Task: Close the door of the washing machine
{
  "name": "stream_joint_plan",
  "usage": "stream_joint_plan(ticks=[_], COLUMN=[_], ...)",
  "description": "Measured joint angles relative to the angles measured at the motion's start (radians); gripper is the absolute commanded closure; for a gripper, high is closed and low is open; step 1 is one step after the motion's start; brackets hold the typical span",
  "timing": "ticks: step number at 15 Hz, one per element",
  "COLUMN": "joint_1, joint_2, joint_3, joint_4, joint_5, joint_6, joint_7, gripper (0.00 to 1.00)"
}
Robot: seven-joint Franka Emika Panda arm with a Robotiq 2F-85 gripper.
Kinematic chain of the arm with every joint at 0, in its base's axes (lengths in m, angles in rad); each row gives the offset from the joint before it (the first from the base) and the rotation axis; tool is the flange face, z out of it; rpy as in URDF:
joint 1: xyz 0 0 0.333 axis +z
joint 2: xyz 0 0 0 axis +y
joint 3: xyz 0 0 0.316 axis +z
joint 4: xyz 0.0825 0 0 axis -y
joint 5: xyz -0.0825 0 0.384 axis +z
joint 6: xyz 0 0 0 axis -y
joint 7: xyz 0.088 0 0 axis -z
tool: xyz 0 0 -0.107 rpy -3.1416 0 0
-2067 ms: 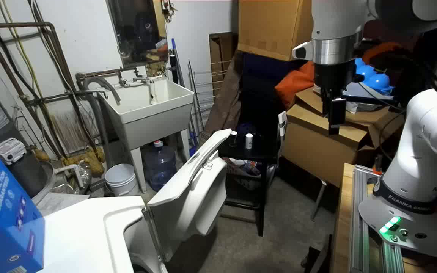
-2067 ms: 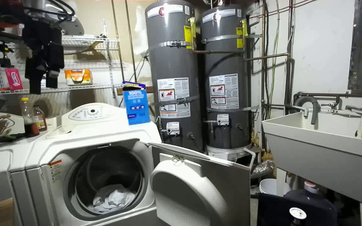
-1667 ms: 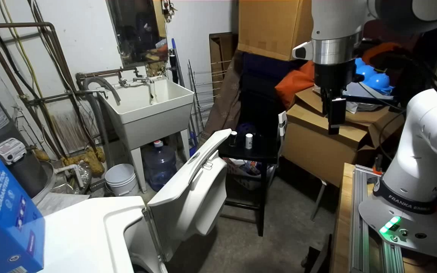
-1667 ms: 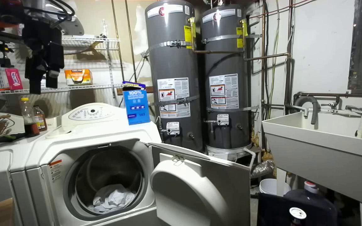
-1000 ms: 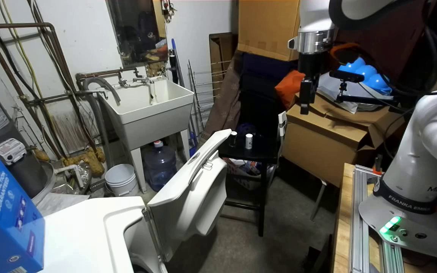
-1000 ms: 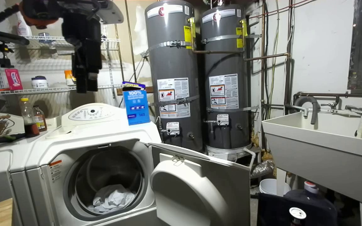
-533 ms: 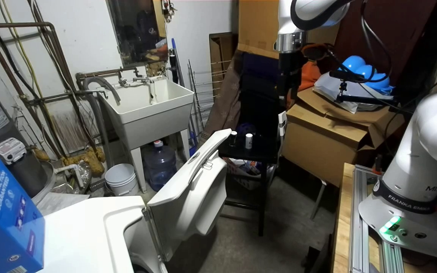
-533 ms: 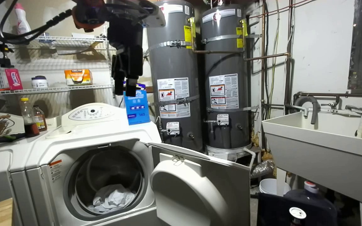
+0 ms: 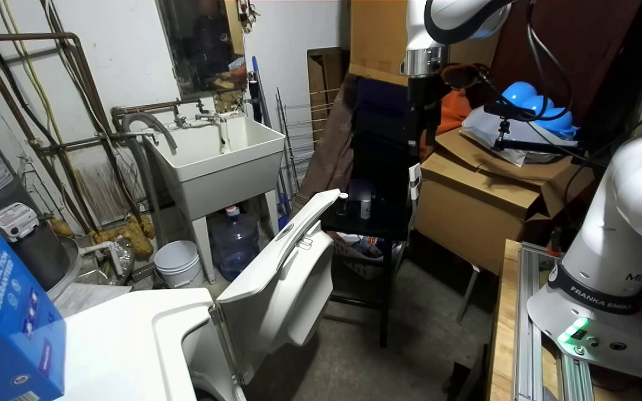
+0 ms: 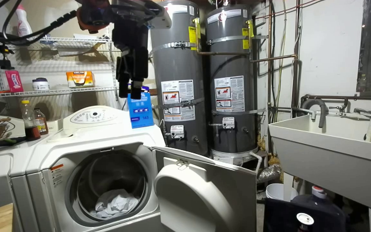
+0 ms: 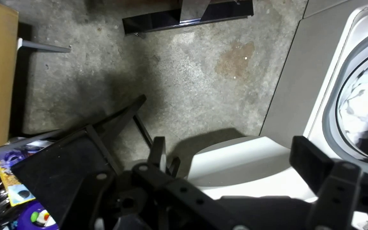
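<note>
The washing machine [image 9: 109,345] is a boxy white appliance; in an exterior view its round front opening shows, with white cloth [image 10: 118,203] inside the drum. Its door [image 9: 268,267] stands wide open, swung out on its hinge, with its bulging inner side facing the room [image 10: 198,196]. My gripper [image 9: 420,146] hangs pointing down, high above the floor and apart from the door; it also shows in an exterior view [image 10: 129,95]. In the wrist view the gripper [image 11: 228,153] is open and empty, with the door [image 11: 241,163] below, seen between its fingers.
A blue carton [image 9: 14,323] stands on the machine's top. A white utility sink [image 9: 232,178] is beyond the door. A black stool-like chair [image 9: 365,225] with small bottles stands close past the door's free edge. Cardboard boxes [image 9: 466,217] are behind the arm.
Over about two seconds my arm has swung across from beside its base toward the door and the machine. In the last half second it has barely moved. The door has not moved.
</note>
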Motion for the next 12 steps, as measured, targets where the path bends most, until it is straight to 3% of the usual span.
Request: stream_joint_plan(ticks=[3, 6, 9, 12], joint_1=[-0.005, -0.007, -0.008, -0.010], joint_2=[0.030, 0.149, 0.328, 0.504], joint_3=[0.000, -0.005, -0.007, -0.004], joint_4=[0.003, 0.061, 0.189, 0.356], joint_5=[0.000, 0.000, 0.009, 0.082], joint_6=[0.086, 0.233, 0.322, 0.320], joint_7=[0.022, -0.002, -0.041, -0.111], gripper=[0.00, 0.00, 0.00, 0.00])
